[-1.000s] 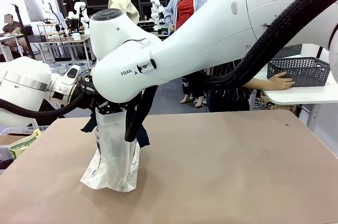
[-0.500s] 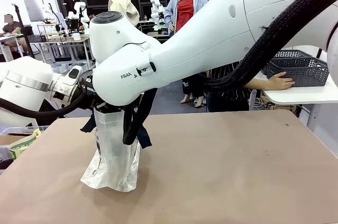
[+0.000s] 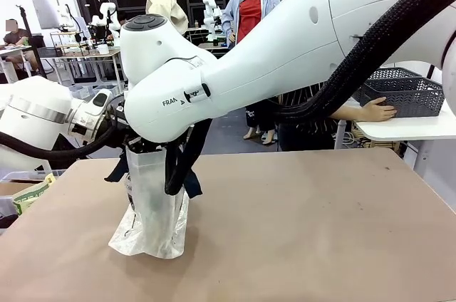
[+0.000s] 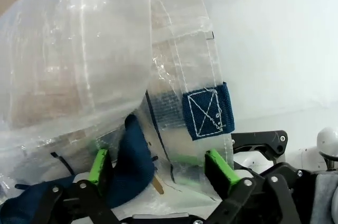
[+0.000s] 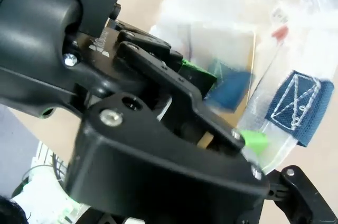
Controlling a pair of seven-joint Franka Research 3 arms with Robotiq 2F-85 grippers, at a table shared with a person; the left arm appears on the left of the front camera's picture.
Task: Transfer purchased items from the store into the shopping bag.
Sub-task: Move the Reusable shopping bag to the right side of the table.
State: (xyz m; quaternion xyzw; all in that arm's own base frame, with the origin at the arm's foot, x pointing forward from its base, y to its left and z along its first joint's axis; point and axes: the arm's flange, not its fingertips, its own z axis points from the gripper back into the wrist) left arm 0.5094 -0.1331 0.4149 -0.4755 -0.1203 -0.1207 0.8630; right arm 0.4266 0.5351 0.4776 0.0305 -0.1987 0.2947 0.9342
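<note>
**Both arms at the bag mouth, basket off on the side table**

Brown tabletop (image 3: 299, 231) is bare apart from the shopping bag (image 3: 153, 209), which stands upright near the left front, its base spread on the surface. Both white arms meet over the bag's top; the right arm crosses the whole front view from the upper right and hides both grippers there.

Left wrist view: left gripper (image 4: 158, 168) has its green-padded fingers (image 4: 219, 167) spread wide. The translucent bag wall and a navy handle strap (image 4: 134, 163) sit between them. No clear pinch visible, plastic looks loose against the pads. A stitched navy patch (image 4: 208, 110) of the handle is on the bag wall just above.

Right wrist view: right gripper (image 5: 222, 113) partly open, with one green pad (image 5: 253, 140) against the bag edge, beside another stitched navy handle patch (image 5: 298, 102). Cannot tell whether it really grips the plastic. A bit of red (image 5: 280, 32) and a blue shape show blurred through the bag.

Far right, the black mesh basket (image 3: 402, 94) sits on a white side table (image 3: 410, 127), a person's hand (image 3: 376, 110) resting on its near wall.
</note>
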